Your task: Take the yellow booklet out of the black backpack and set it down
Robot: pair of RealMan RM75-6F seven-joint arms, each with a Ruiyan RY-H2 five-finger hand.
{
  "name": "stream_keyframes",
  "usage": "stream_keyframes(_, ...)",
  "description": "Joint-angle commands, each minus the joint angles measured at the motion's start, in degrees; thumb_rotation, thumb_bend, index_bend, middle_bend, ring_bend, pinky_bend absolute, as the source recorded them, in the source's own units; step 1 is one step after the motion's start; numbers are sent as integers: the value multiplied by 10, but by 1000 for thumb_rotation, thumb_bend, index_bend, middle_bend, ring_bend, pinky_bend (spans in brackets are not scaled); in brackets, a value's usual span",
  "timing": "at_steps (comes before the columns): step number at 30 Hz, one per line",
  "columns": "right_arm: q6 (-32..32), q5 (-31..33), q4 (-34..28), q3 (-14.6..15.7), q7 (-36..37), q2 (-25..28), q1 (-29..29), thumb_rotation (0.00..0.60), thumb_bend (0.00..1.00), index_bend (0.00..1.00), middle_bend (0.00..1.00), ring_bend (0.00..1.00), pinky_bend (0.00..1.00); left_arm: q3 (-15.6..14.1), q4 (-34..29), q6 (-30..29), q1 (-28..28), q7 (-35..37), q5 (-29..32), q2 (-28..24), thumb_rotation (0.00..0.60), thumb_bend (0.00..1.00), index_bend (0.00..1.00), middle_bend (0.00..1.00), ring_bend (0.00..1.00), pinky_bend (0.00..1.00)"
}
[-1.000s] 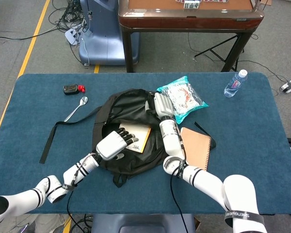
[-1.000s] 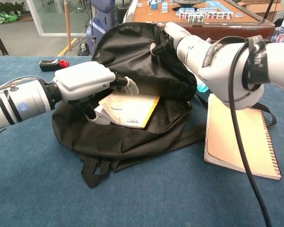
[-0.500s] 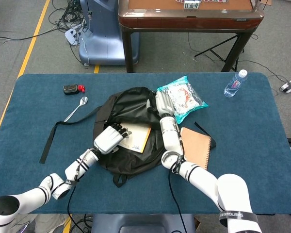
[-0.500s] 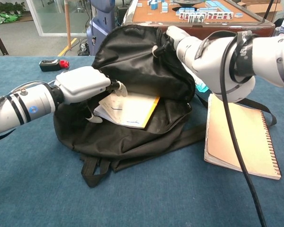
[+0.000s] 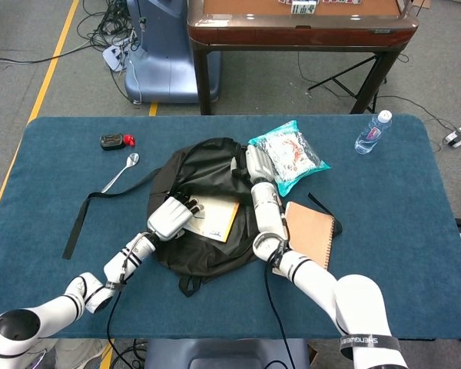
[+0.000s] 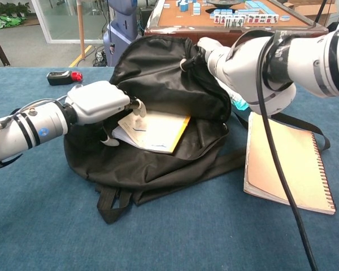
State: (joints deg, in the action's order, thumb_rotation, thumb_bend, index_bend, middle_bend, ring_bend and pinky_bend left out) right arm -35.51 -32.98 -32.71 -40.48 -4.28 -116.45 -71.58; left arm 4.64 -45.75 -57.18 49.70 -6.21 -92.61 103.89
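The black backpack (image 5: 203,173) (image 6: 158,79) lies open in the middle of the blue table. The yellow booklet (image 5: 215,217) (image 6: 155,129) shows flat in its mouth, half out. My left hand (image 5: 169,217) (image 6: 99,101) sits at the booklet's left edge. Its fingertips (image 6: 137,106) touch the top of the page, while the thumb hangs apart below the corner, so the booklet is not clamped. My right hand (image 5: 255,164) (image 6: 206,48) grips the backpack's upper rim and holds the flap up.
A brown spiral notebook (image 5: 311,234) (image 6: 288,164) lies right of the bag, a snack packet (image 5: 288,154) behind it, a water bottle (image 5: 373,132) far right. A spoon (image 5: 123,171), a small black-and-red device (image 5: 115,141) and a loose strap (image 5: 92,207) lie to the left.
My left hand has drawn back to the left, from over the booklet to its left edge. The booklet has stayed put. The right hand still holds the flap up.
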Motion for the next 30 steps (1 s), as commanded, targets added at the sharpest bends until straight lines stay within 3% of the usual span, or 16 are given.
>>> stream_keyframes(1, 6, 5, 7, -2, 4, -1, -3, 600, 540, 632, 410, 345, 503, -3, 12, -4, 2, 4, 0, 7, 600, 169, 356, 325, 313, 247)
stream_keyframes(18, 23, 12, 35, -1, 21, -6, -7, 600, 517, 632, 410, 345, 503, -6, 92, -50, 7, 54, 5, 63, 600, 189, 457, 442, 413, 307)
stream_keyframes(30, 37, 23, 51, -6, 26, -7, -9, 600, 511, 632, 410, 345, 503, -24, 168, -104, 13, 100, -18, 101, 600, 476, 637, 590, 535, 472)
